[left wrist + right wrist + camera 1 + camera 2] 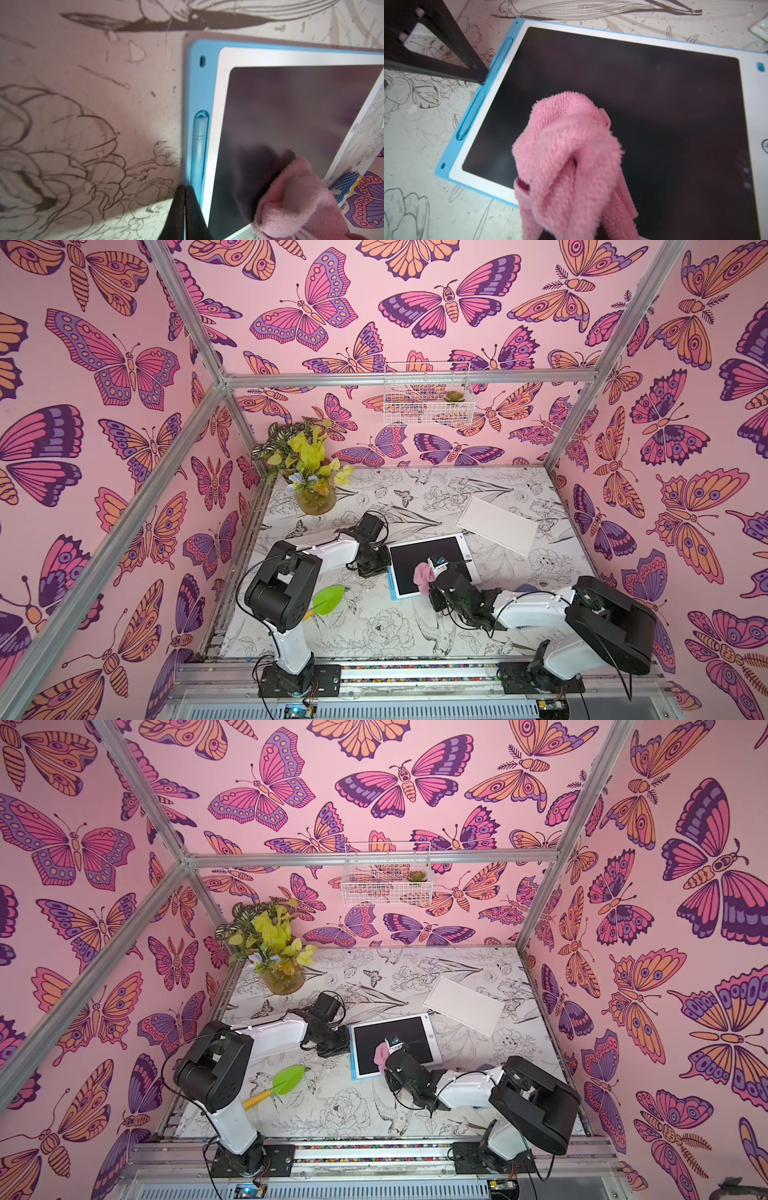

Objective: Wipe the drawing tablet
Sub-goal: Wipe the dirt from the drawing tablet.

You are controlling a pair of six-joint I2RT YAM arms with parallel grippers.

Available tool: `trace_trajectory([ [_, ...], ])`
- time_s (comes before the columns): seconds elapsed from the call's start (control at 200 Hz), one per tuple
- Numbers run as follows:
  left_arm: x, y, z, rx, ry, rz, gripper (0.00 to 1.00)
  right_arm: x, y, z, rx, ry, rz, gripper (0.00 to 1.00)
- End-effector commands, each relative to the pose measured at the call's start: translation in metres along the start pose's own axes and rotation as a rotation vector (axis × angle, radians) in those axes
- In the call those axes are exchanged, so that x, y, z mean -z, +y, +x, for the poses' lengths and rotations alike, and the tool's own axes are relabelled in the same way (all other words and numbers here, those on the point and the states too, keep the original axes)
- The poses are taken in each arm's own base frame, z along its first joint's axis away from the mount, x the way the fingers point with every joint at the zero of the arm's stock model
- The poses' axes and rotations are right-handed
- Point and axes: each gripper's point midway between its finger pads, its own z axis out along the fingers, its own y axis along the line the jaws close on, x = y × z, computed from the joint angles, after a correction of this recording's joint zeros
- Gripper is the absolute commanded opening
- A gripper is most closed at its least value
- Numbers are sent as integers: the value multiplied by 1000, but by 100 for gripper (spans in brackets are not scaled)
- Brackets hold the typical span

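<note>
The drawing tablet [415, 558] lies flat near the middle of the bench [374, 630], a little toward its right edge, dark screen up inside a white and blue frame. A blue stylus [199, 145] sits in the slot along the frame's left side.

A bunched pink cloth [571, 155] rests on the near part of the screen, pinched in the right tool [436, 570], whose fingertips are buried in the fabric. The left tool [185, 199] has its jaws closed together on nothing, and its tips sit at the tablet's blue left rim, just beside the stylus slot.

A white panel [496, 526] lies beyond the tablet toward the far right corner. A potted plant [313, 489] stands in the far left corner. A green scoop [286, 1081] lies near the left arm's base.
</note>
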Motion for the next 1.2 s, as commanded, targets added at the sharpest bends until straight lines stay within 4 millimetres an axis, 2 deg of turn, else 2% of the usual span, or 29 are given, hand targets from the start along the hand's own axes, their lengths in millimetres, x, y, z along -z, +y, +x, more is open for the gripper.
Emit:
trace_trajectory([
  [0.0, -29, 86, 55, 65, 179, -318, 6, 2, 50, -2, 76, 12, -111, 0],
  [0.025, -28, 86, 55, 64, 177, -318, 6, 3, 65, -5, 82, 6, -148, 0],
  [0.04, -28, 86, 55, 64, 178, -318, 6, -1, 71, 1, 94, 26, -159, 0],
  [0.095, -28, 86, 55, 65, 179, -318, 6, -3, 95, 3, 111, 35, -205, 0],
  [0.135, -29, 87, 55, 66, 182, -322, 6, -5, 104, 4, 110, 38, -224, 0],
  [0.18, -29, 87, 55, 66, 182, -321, 6, -9, 104, 9, 93, 51, -219, 0],
  [0.265, -30, 87, 55, 68, 182, -323, 6, -9, 79, 10, 78, 40, -126, 0],
  [0.366, -30, 86, 55, 65, 180, -323, 6, -8, 20, 15, -58, 56, -12, 0],
  [0.391, -30, 86, 55, 64, 179, -322, 6, -3, 8, 10, -92, 39, 3, 0],
  [0.436, -30, 86, 55, 65, 180, -323, 6, 1, -14, 14, -121, 41, 50, 0],
  [0.521, -30, 86, 55, 63, 178, -325, 6, 9, -36, 16, -142, 45, 102, 0],
  [0.596, -30, 86, 54, 60, 177, -326, 6, 10, -45, 17, -165, 58, 131, 0],
  [0.631, -30, 85, 54, 60, 177, -325, 6, 8, -40, 14, -170, 54, 111, 0],
  [0.696, -30, 85, 54, 62, 178, -325, 6, 0, -17, 3, -166, 43, 29, 0],
  [0.781, -30, 84, 54, 61, 177, -322, 6, -7, 29, -22, -92, 11, -53, 0],
  [0.796, -30, 84, 54, 61, 178, -321, 6, -13, 36, -17, -74, 27, -58, 0],
  [0.831, -30, 84, 54, 60, 178, -321, 6, -18, 52, -23, -55, 22, -88, 0],
  [0.861, -30, 84, 54, 59, 179, -320, 6, -22, 62, -27, -49, 19, -108, 0],
  [0.896, -30, 84, 54, 58, 179, -319, 6, -27, 63, -28, -53, 22, -99, 0],
  [0.941, -30, 84, 54, 59, 178, -321, 6, -32, 53, -32, -52, 15, -42, 0],
  [0.996, -30, 84, 54, 59, 177, -321, 5, -40, 26, -32, -92, 26, 18, 0],
  [1.087, -30, 85, 55, 61, 179, -324, 5, -46, -50, -19, -246, 86, 166, 0],
  [1.157, -30, 85, 54, 61, 177, -324, 5, -35, -110, -7, -364, 110, 303, 0],
  [1.192, -30, 84, 54, 61, 175, -322, 5, -28, -132, 0, -415, 125, 350, 0],
])
